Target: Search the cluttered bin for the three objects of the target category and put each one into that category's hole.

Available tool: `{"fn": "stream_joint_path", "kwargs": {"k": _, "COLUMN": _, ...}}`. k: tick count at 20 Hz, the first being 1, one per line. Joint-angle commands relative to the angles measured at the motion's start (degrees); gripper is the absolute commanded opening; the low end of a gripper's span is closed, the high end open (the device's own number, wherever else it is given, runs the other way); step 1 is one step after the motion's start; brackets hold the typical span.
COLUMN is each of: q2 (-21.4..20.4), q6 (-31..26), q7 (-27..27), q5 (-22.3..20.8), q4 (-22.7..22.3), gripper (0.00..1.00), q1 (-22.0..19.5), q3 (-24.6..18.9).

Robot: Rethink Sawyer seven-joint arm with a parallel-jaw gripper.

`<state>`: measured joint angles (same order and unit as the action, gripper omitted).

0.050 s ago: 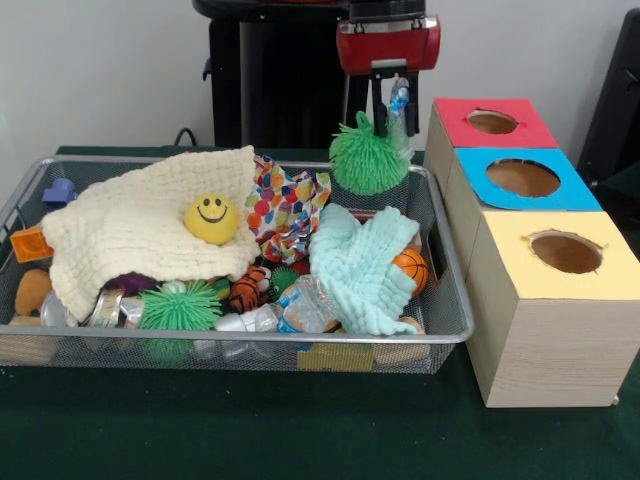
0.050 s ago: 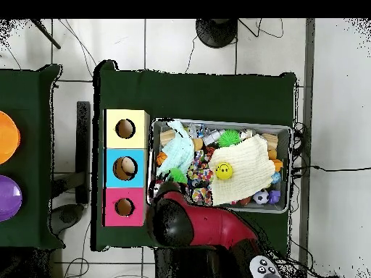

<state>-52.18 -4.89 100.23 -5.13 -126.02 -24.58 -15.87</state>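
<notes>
Red-and-black gripper hanging over the far right corner of the wire mesh bin, black fingers pinching a clear plastic bottle with a blue label, so clenched on that bottle, a green spiky rubber ball hanging just below. Ball lifted at the bin's far rim, just beside the box row. In the overhead view, only the red arm plain above the bin's corner nearest the pink box; ball a green patch at its edge.

Along the bin's right side, three wooden boxes with round holes: pink-topped box farthest, blue-topped box in the middle, yellow-topped box nearest. Something pale orange visible inside the blue box's hole from overhead (identity unclear).

Inside the bin: cream waffle-weave cloth spread over the left half, a yellow smiley-face ball resting on it. Multicoloured polka-dot fabric just right of the smiley ball. Mint-green cloth crumpled toward the right end, small orange basketball touching its right edge. Second green spiky ball near the front rim, below the cream cloth. Tiger-striped toy beside it, clear crumpled plastic bottle at the front rim. Orange plastic block and blue plastic piece at the left end.

Dark green tabletop under everything.
</notes>
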Motion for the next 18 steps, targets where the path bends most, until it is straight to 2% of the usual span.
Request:
{"fn": "stream_joint_path", "kwargs": {"k": 1, "q2": 2.0, "q6": -4.0, "q7": 11.3, "q5": 4.0, "q4": -2.6, "gripper": 0.0, "q1": 1.8, "q3": -3.7}}
{"fn": "stream_joint_path", "kwargs": {"k": 4, "q2": -0.2, "q6": -5.3, "q7": 12.0, "q5": 5.3, "q4": -2.5, "gripper": 0.0, "q1": 4.7, "q3": -2.6}}
{"fn": "stream_joint_path", "kwargs": {"k": 8, "q2": -4.6, "q6": -11.2, "q7": 12.4, "q5": 7.3, "q4": -0.3, "gripper": 0.0, "q1": 10.1, "q3": 2.0}}
{"fn": "stream_joint_path", "kwargs": {"k": 10, "q2": -5.5, "q6": -15.2, "q7": 12.3, "q5": 7.9, "q4": 2.4, "gripper": 0.0, "q1": 12.9, "q3": 4.6}}
{"fn": "stream_joint_path", "kwargs": {"k": 13, "q2": -6.1, "q6": -19.4, "q7": 12.6, "q5": 8.8, "q4": 5.4, "gripper": 0.0, "q1": 15.4, "q3": 6.3}}
{"fn": "stream_joint_path", "kwargs": {"k": 18, "q2": -6.3, "q6": -20.3, "q7": 13.0, "q5": 10.5, "q4": 6.8, "gripper": 0.0, "q1": 17.0, "q3": 6.6}}
